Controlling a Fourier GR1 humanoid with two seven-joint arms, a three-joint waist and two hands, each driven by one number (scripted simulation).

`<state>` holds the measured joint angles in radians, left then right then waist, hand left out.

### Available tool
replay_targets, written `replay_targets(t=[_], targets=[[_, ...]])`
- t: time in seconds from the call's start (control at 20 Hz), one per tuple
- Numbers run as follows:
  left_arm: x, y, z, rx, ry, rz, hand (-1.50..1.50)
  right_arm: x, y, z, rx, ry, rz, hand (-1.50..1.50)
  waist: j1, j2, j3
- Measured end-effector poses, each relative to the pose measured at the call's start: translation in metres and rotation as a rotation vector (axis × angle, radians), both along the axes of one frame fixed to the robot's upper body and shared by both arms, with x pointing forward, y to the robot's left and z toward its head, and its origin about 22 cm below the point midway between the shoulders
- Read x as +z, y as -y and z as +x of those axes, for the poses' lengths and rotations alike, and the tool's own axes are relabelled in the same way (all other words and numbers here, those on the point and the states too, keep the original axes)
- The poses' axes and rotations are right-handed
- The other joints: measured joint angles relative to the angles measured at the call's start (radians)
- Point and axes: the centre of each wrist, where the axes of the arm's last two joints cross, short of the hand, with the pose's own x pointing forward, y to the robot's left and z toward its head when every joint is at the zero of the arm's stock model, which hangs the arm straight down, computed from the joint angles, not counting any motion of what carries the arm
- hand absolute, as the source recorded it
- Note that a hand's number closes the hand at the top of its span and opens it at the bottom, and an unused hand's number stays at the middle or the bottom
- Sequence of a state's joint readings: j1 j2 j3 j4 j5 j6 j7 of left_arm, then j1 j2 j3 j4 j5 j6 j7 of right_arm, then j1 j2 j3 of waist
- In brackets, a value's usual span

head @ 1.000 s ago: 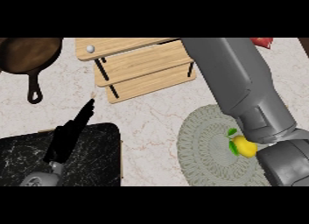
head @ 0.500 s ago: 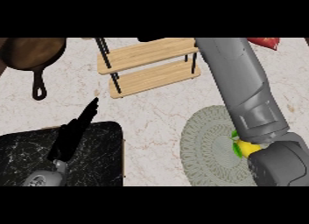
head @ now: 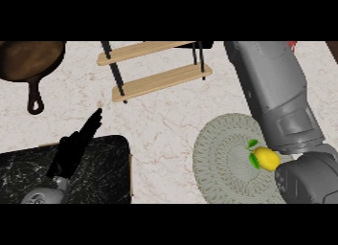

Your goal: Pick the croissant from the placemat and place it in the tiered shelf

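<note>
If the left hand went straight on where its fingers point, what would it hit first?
Probably the tiered shelf: the left hand points up and slightly right, at the left end of its lower board and black post. Only bare counter lies between; height is unclear from this view.

Prob. a kitchen: marble counter (head: 164,125), cast-iron skillet (head: 24,60), wooden tiered shelf (head: 162,81).

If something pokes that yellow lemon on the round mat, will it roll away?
Probably yes: the lemon looks rounded, so a poke would likely roll it, wobbling. The woven placemat under it looks bumpy, which might slow it. Its skin looks smooth, so it could slip when picked up.
</note>
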<state>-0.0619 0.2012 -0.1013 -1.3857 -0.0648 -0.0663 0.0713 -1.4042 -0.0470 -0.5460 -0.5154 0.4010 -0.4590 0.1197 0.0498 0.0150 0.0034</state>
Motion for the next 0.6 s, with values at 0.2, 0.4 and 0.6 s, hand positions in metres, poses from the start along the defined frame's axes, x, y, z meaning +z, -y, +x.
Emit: replay_targets(t=[0.2,0.4,0.6], targets=[[0.0,-0.006,-0.004,0.029,-0.016,-0.006,0.0,-0.002,0.039,0.004,-0.165,0.023,0.039,-1.5,-0.027,-0.01,-0.001],[-0.004,-0.014,-0.008,0.047,-0.016,-0.011,0.0,-0.006,0.093,0.003,-0.266,-0.009,0.046,-1.5,-0.049,-0.017,0.0],[-0.009,-0.014,-0.016,0.059,-0.017,-0.01,0.0,-0.016,0.151,-0.009,-0.277,-0.015,0.033,-1.5,-0.063,-0.023,0.002]])
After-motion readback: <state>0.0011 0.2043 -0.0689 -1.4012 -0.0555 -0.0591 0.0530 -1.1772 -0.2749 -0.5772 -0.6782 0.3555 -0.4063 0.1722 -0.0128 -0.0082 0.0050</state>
